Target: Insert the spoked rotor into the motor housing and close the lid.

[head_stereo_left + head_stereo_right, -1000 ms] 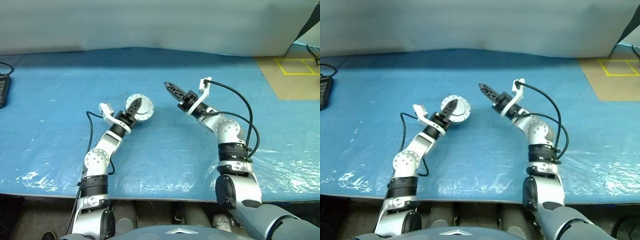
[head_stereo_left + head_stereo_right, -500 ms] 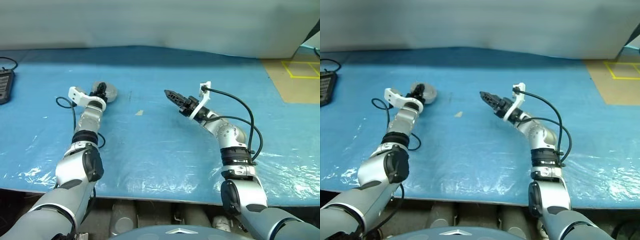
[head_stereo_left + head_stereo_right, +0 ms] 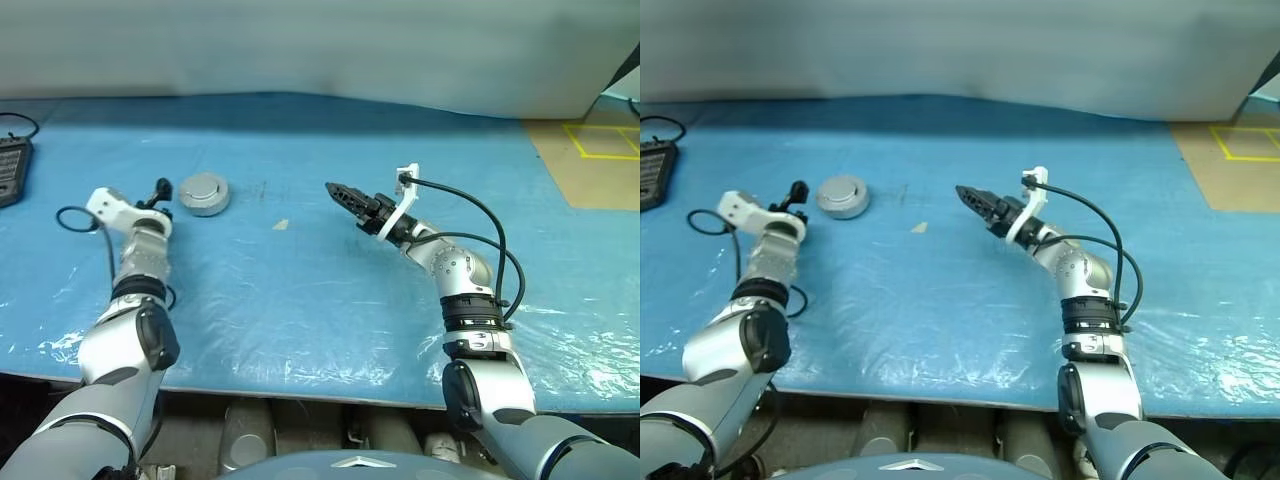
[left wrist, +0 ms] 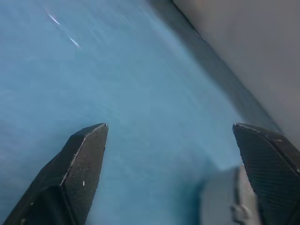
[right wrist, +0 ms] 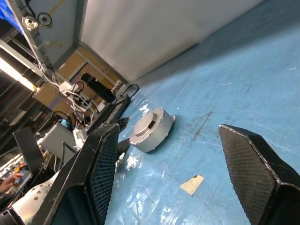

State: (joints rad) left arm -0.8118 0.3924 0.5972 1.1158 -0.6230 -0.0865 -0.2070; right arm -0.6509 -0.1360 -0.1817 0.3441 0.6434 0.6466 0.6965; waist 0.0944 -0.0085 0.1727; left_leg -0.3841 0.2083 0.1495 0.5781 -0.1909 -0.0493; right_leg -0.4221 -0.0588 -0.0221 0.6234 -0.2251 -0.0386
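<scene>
Round silver metal motor housing [image 3: 203, 193] with pale grey lid on blue table [image 3: 320, 290], closed. Left gripper [image 3: 161, 188] just beside, spread wide, empty. Right gripper [image 3: 336, 190] well apart, parted, empty.

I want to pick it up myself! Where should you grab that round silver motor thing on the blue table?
Best guess: pinch the motor housing across its thickness at the rim, with one finger on the lid and one on the underside. It lies flat on the blue table, with its lid closed, so the smooth top offers no handle.
</scene>
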